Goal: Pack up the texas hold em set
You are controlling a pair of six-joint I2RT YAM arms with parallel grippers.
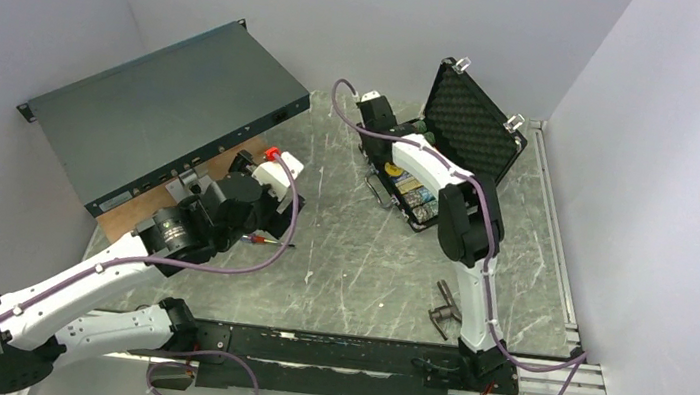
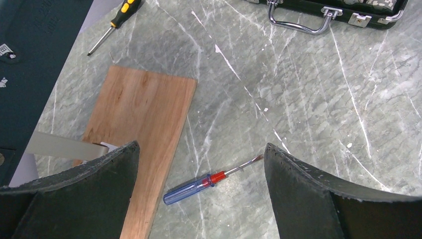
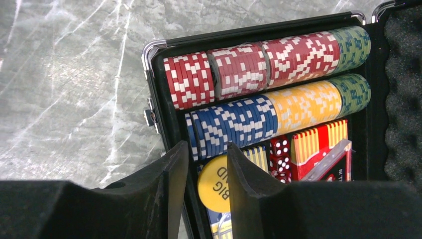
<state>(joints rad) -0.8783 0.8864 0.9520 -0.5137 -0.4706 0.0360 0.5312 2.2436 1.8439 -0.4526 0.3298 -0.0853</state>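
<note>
The black briefcase (image 1: 405, 192) lies open at the back right of the table, its foam-lined lid (image 1: 471, 122) upright. In the right wrist view its rim (image 3: 160, 84) encloses rows of red (image 3: 249, 69), blue (image 3: 234, 124), yellow (image 3: 303, 104) and green (image 3: 353, 45) poker chips, red dice (image 3: 279, 154), a yellow "BIG BLIND" disc (image 3: 214, 184) and the blue-yellow card deck (image 3: 219, 225). My right gripper (image 3: 207, 145) hovers over the case's left edge, narrowly open and empty; the disc lies flat below the gap. My left gripper (image 2: 201, 145) is wide open and empty above the table.
A red-blue screwdriver (image 2: 199, 184) lies under the left gripper beside a wooden board (image 2: 144, 109). A yellow-black screwdriver (image 2: 117, 20) lies further back. A dark rack unit (image 1: 165, 114) fills the back left. A wrench (image 1: 444, 305) lies near the right arm's base.
</note>
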